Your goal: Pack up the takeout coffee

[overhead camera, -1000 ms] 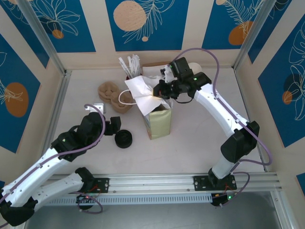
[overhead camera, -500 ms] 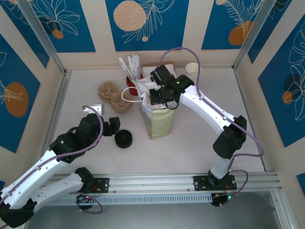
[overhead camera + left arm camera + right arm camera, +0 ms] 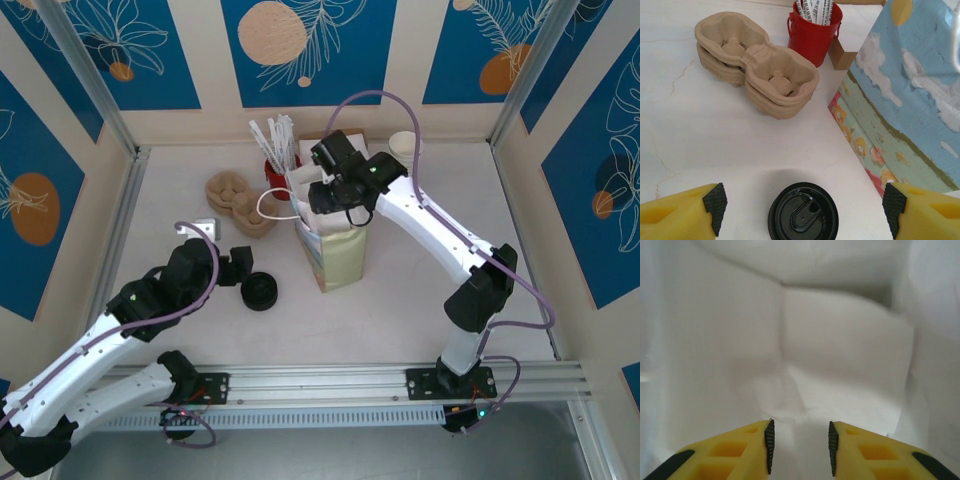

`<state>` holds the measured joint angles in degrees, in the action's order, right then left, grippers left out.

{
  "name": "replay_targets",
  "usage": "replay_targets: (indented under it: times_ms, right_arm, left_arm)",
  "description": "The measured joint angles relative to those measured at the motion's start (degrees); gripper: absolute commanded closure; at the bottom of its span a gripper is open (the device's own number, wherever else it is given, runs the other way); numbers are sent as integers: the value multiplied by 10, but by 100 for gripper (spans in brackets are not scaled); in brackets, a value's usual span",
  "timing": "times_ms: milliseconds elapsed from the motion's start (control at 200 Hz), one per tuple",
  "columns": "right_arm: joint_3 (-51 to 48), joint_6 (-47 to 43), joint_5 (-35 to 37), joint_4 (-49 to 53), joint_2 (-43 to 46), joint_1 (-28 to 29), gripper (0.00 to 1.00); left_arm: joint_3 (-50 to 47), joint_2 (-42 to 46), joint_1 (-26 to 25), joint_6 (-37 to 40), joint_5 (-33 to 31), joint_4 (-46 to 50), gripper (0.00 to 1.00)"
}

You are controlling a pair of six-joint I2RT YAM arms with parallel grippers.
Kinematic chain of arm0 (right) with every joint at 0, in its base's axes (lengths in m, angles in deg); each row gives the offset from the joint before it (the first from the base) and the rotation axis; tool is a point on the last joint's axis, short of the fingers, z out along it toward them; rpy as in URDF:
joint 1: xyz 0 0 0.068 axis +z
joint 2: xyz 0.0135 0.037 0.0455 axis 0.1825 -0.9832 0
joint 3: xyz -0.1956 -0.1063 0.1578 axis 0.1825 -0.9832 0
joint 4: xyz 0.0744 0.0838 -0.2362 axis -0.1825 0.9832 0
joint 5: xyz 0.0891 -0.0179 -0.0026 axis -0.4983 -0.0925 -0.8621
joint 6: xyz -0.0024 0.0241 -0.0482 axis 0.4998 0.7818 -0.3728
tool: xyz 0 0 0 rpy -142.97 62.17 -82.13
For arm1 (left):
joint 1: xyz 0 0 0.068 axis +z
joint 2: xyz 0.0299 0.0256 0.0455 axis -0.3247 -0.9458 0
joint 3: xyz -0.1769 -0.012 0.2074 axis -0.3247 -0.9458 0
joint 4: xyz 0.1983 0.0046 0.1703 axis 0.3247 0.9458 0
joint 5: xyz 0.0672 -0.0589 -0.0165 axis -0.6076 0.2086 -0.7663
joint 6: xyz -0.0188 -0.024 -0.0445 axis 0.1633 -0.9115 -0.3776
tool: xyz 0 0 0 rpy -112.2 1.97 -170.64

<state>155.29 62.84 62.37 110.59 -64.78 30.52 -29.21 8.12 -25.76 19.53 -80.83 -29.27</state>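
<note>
right claw (image 3: 799,445) narrow, empty, inside the bag (image 3: 338,258); pulling out crooked could snag paper and tip it. left claw (image 3: 803,206) wide over the coffee (image 3: 803,218).

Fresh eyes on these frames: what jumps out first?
The right claw, jaws a little apart and holding nothing, is down inside the white interior of the upright printed paper bag at the centre of the top view. The takeout coffee, black lid on, stands just left of the bag, in front of the wide-open left claw and apart from its fingers. Behind it lie stacked pulp cup carriers beside a red bucket of sticks.
</note>
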Motion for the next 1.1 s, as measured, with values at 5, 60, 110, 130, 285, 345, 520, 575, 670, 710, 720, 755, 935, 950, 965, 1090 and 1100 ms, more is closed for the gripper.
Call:
replay_targets:
  times_ms: [5, 60, 110, 130, 285, 345, 520, 575, 670, 710, 720, 755, 935, 950, 965, 1090, 1100]
  right_arm:
    - [1, 0, 0, 0, 0, 0, 63]
    - [14, 0, 0, 3, 0, 0, 63]
    - [23, 0, 0, 5, 0, 0, 63]
    - [26, 0, 0, 6, 1, 0, 63]
    - [35, 0, -12, 9, 6, 0, 63]
    - [35, 0, -24, 9, 7, 0, 64]
    - [35, 4, -84, 3, 9, -8, 64]
    - [35, 5, -103, 0, 10, -12, 64]
    - [35, 7, -135, -5, 20, -25, 64]
    - [35, 8, -148, -9, 28, -33, 64]
    - [35, 9, -152, -10, 31, -35, 64]
    - [35, 9, -161, -13, 40, -42, 64]
    - [29, 19, -199, -41, 113, -94, 62]
    - [26, 20, -201, -45, 123, -101, 62]
    - [22, 21, -205, -51, 132, -108, 61]
    - [-48, 33, -223, -98, 223, -182, 58]
    - [-57, 33, -223, -103, 231, -189, 58]
  left_arm:
    - [0, 0, 0, 0, 0, 0, 17]
    - [0, 1, 0, 0, 0, 0, 17]
    - [0, 1, 0, 0, 0, 0, 17]
    - [0, 1, 0, 0, 0, 0, 17]
    - [0, 1, 0, 0, 0, 0, 17]
    - [-1, 1, 0, 0, 0, 0, 17]
    - [-1, 1, 0, 0, 0, 0, 17]
    - [-1, 1, 0, 0, 0, 0, 17]
    - [-1, 0, 0, 1, -1, -1, 15]
    - [-1, -3, 0, 2, -3, -2, 13]
    - [-1, -4, 0, 3, -4, -2, 13]
    - [-1, -8, 0, 3, -7, -5, 13]
    - [8, -32, 0, 27, -36, -15, 9]
    - [9, -33, 0, 30, -41, -18, 7]
    - [9, -33, 0, 33, -45, -20, 6]
    - [9, -34, 4, 68, -82, -51, 0]
    - [9, -34, 5, 73, -85, -54, 0]
